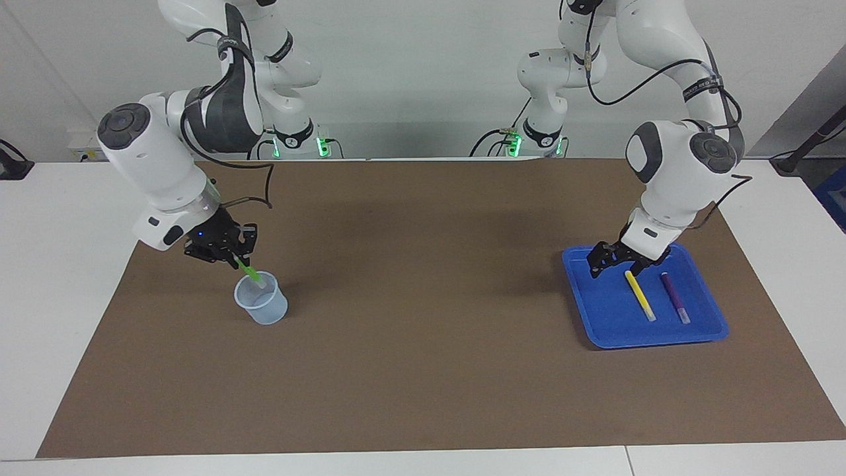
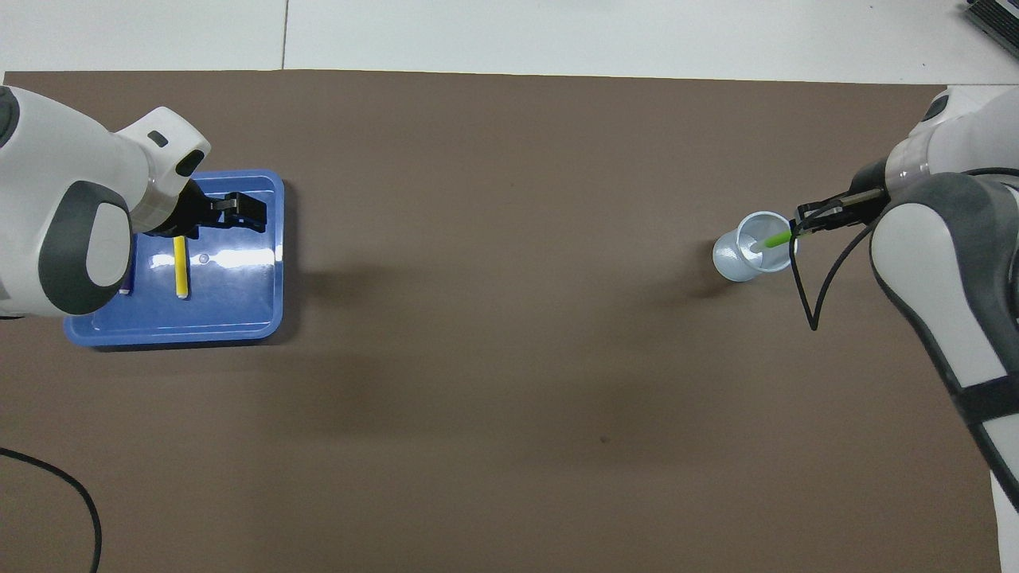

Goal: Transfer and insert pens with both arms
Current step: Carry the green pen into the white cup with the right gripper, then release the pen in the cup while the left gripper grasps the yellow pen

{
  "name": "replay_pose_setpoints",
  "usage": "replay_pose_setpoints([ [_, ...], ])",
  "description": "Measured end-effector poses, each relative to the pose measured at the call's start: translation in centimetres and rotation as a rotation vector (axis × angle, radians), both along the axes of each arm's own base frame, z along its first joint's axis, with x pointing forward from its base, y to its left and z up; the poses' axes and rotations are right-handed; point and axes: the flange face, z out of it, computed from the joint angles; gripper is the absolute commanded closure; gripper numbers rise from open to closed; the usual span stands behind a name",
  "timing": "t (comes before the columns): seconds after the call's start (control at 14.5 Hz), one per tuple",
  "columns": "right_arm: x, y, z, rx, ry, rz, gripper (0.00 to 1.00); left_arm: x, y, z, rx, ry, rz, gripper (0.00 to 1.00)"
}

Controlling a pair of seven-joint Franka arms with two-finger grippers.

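My right gripper (image 1: 228,254) is shut on the top end of the bright green pen (image 1: 250,272), which tilts with its lower end inside the clear plastic cup (image 1: 262,303). In the overhead view the right gripper (image 2: 800,225) holds the green pen (image 2: 774,238) over the cup's (image 2: 748,255) rim. My left gripper (image 1: 615,263) is open and well above the blue tray (image 1: 608,320). The purple pen (image 1: 675,297) lies beside the yellow one. From overhead the left gripper (image 2: 239,211) is over the tray (image 2: 239,314) beside the yellow pen (image 2: 181,267); the arm hides most of the purple pen.
A brown mat (image 1: 423,330) covers the white table. The cup stands at the right arm's end and the tray at the left arm's end. A black cable loop (image 2: 808,294) hangs from the right wrist beside the cup.
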Motion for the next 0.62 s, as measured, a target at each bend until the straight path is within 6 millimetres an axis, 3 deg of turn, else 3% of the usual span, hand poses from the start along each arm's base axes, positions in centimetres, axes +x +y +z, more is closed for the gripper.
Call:
replay_pose_setpoints([
  [0.34,-0.2,-0.5,-0.1,-0.054,0.002,0.018,1.0,0.8,5.5,-1.6,0.055,0.015,-0.021,0.05],
  [0.62,-0.2,-0.6,-1.6,-0.059,-0.024,0.017,1.0,1.9,7.5,-3.9,0.054,0.032,-0.042,0.07],
])
